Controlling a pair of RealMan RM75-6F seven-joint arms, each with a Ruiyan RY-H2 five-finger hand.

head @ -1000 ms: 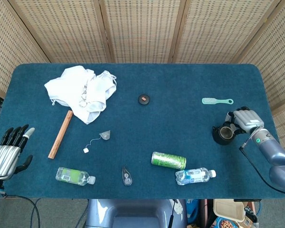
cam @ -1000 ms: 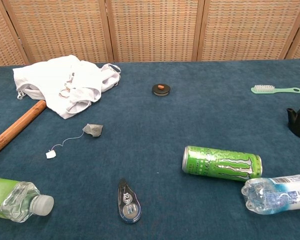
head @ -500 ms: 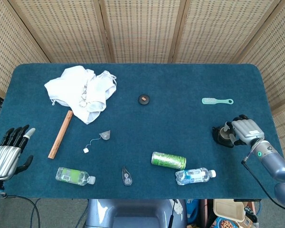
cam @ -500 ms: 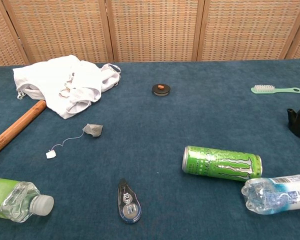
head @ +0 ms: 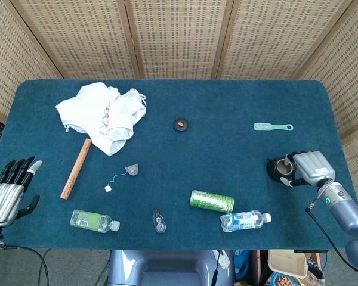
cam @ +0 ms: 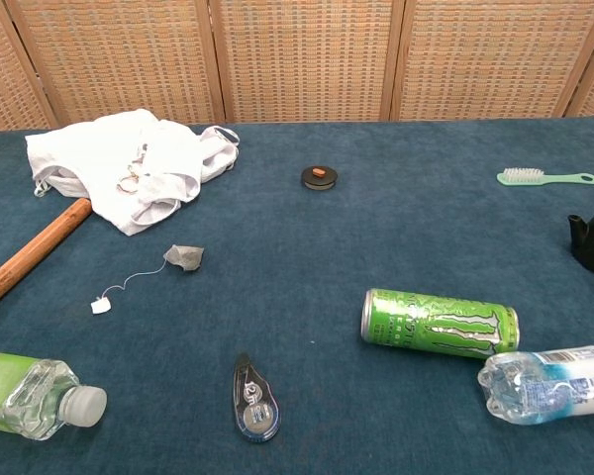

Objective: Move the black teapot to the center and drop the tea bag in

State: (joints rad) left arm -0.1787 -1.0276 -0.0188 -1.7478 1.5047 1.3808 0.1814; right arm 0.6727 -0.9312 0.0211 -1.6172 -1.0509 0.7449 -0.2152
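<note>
A nappy blue cloth covers the tabletop point(head: 227, 95), with woven cane screens behind it. The small, round black teapot point(head: 278, 170) stands open-topped near the right edge, well apart from the middle. Its flat round lid point(head: 180, 124) with an orange knob lies far back near the centre. The tea bag point(head: 132, 169), a soft grey pyramid on a thin string ending in a white tag, lies left of centre, near a wooden stick point(head: 76, 168) and a crumpled white cloth point(head: 102, 111).

A shiny green can point(head: 212, 201) lies on its side toward the near edge, with a crinkled clear bottle point(head: 244, 221) just beside it on the right. A second clear bottle point(head: 94, 220) lies at near left.

The right hand point(head: 307, 168), silver-backed, lies against the teapot's right side with fingers curled toward it; whether it truly grips is unclear. The left hand point(head: 9, 189) hovers at the near left corner, dark fingers apart, holding nothing.

Since the earlier frames the right hand has slid toward the near edge around the pot, which has barely shifted.
</note>
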